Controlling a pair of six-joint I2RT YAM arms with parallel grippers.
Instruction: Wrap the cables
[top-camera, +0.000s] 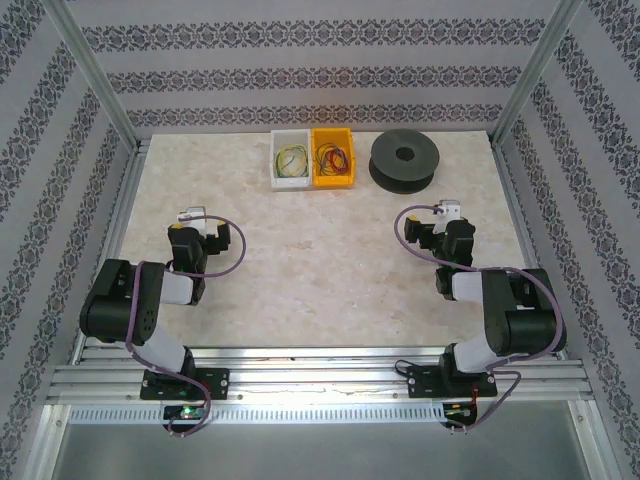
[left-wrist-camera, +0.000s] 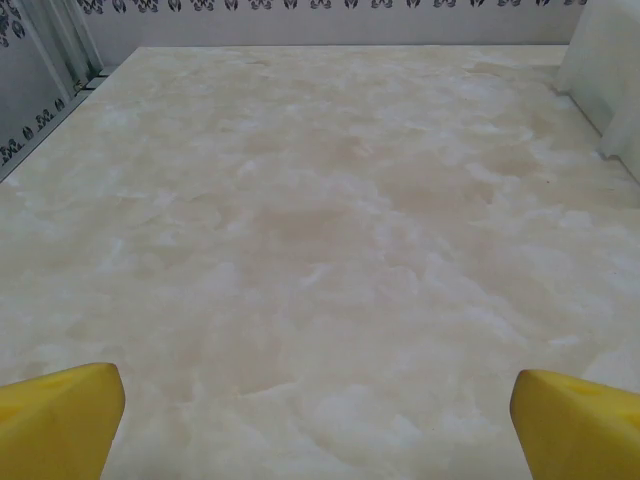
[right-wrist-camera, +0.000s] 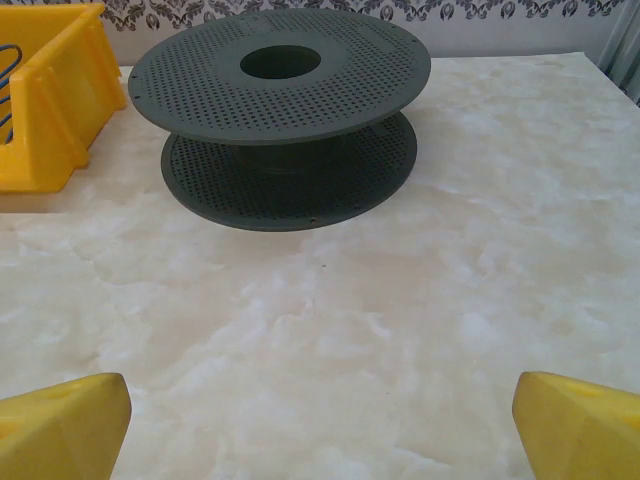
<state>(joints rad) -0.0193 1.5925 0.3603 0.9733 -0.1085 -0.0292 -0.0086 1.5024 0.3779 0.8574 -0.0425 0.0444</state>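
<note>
pale marbled tabletop (top-camera: 320, 270), walled in by patterned grey panels (top-camera: 320, 60), is seen from above with two arms parked at its near edge. the cables (top-camera: 332, 157) are kept at the far side, coiled in two small bins set touching side by side: greenish-yellow loops (top-camera: 291, 160) in the white bin (top-camera: 290, 183), and red, blue and green ones in the yellow bin (top-camera: 332, 182). a black perforated spool (top-camera: 403, 160) is laid flat just right of the yellow bin, apart from it.

the left gripper (top-camera: 192, 215) is held over the left half of the table, well short of the bins. its yellow fingertips (left-wrist-camera: 60, 420) are spread to the lower corners of the wrist view, jaws wide apart and empty over bare tabletop. a corner of the white bin (left-wrist-camera: 605, 70) is caught at the right edge of that view.

the right gripper (top-camera: 450, 210) is held on the near side of the spool, apart from it, jaws likewise spread wide with nothing gripped. from the right wrist the spool (right-wrist-camera: 285, 110) is seen ahead, the yellow bin (right-wrist-camera: 50, 100) at its left, with a strand of dark-blue cable (right-wrist-camera: 8, 60) inside.
</note>
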